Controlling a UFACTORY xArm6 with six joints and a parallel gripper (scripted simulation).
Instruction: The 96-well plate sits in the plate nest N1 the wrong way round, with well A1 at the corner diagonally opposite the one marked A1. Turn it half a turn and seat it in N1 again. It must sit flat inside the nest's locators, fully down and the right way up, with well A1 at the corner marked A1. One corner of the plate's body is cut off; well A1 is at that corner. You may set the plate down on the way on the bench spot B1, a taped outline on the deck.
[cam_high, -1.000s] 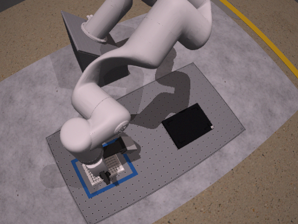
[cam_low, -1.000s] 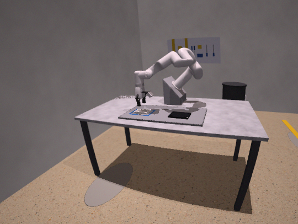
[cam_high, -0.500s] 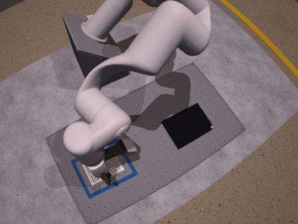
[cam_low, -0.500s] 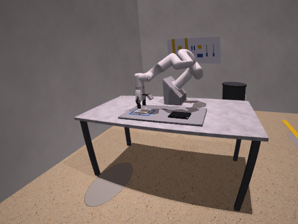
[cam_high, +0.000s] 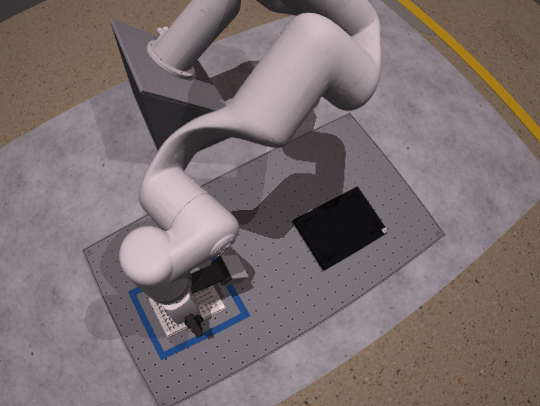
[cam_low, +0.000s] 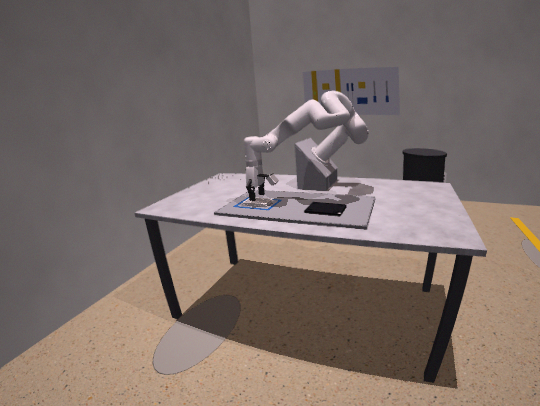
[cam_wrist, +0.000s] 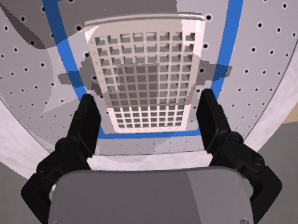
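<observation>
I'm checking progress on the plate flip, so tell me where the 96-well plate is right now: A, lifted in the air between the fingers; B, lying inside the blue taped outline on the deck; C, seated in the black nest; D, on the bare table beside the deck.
B: the white 96-well plate lies inside the blue taped outline, the open gripper hangs over it, and the black nest holds no plate.
</observation>
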